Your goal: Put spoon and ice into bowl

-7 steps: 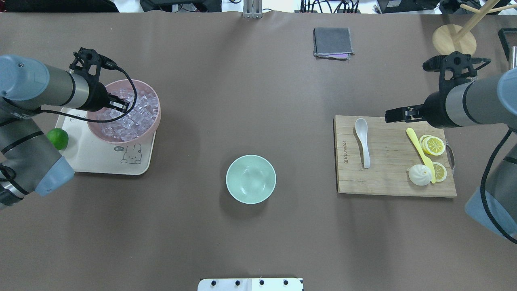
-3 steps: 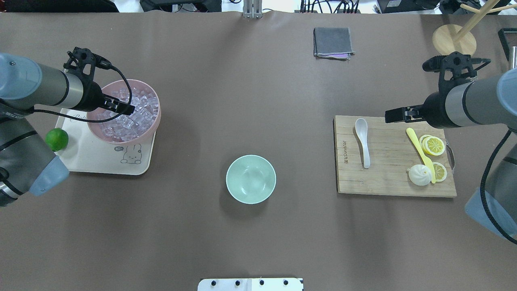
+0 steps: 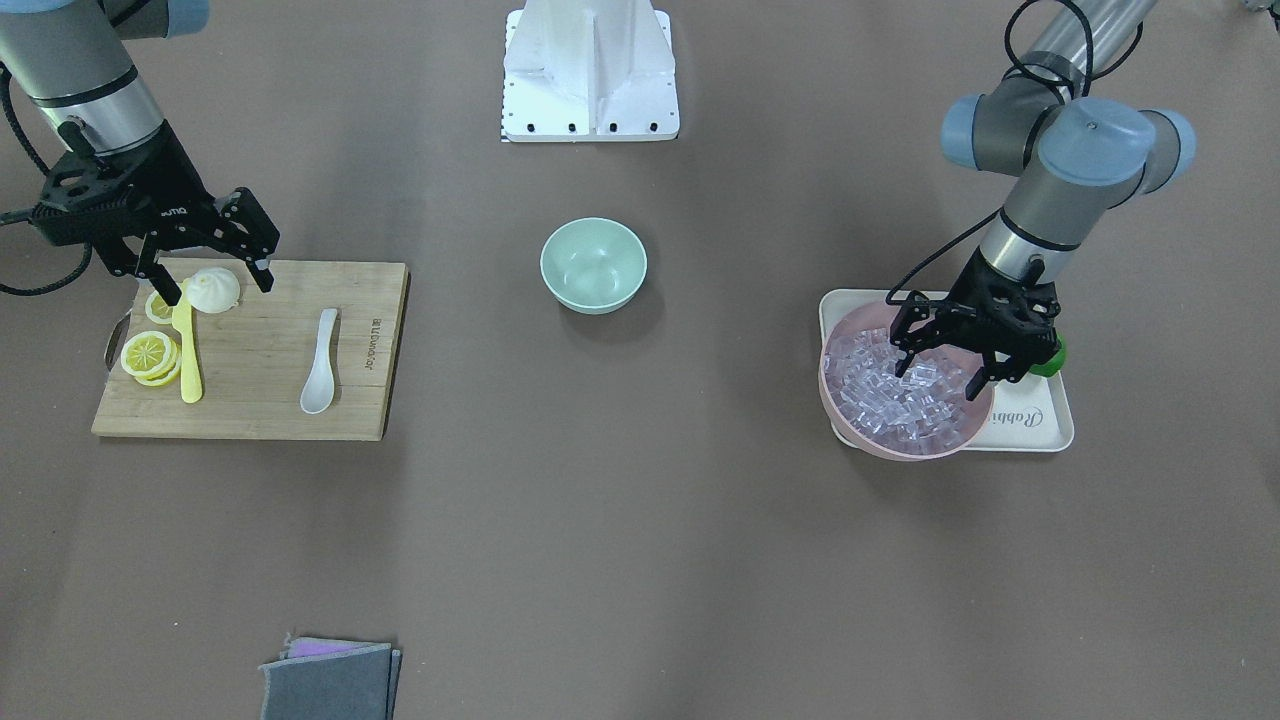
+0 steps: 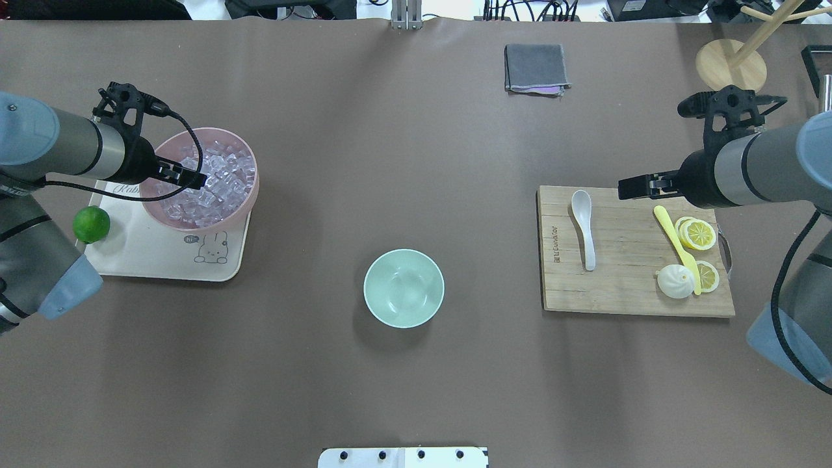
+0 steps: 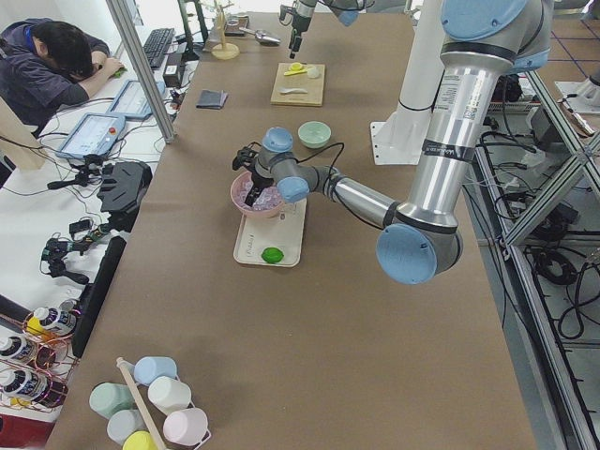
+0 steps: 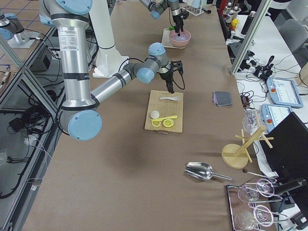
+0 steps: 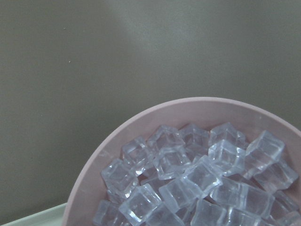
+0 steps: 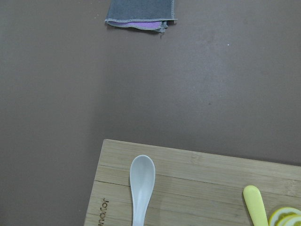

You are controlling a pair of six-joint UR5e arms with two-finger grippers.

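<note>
The white spoon (image 4: 584, 227) lies on the wooden cutting board (image 4: 624, 292), also in the front view (image 3: 320, 375) and right wrist view (image 8: 141, 188). The mint-green bowl (image 4: 403, 288) stands empty at the table's middle (image 3: 593, 265). Many clear ice cubes (image 7: 197, 179) fill the pink bowl (image 4: 249, 198). My left gripper (image 3: 938, 378) hangs open over the ice (image 3: 895, 400), holding nothing; it also shows from overhead (image 4: 194, 178). My right gripper (image 3: 205, 282) (image 4: 629, 186) is open and empty above the board's robot-side edge, apart from the spoon.
The pink bowl sits on a cream tray (image 4: 162, 260) with a green lime (image 4: 91, 223). On the board lie a yellow knife (image 4: 676, 247), lemon slices (image 4: 697, 234) and a white bun (image 4: 675, 281). A grey cloth (image 4: 536, 68) and a wooden stand (image 4: 731, 62) are at the far side.
My left arm has drawn back toward the overhead view's left, its gripper sliding over the near-left part of the ice. The right arm has barely moved.
</note>
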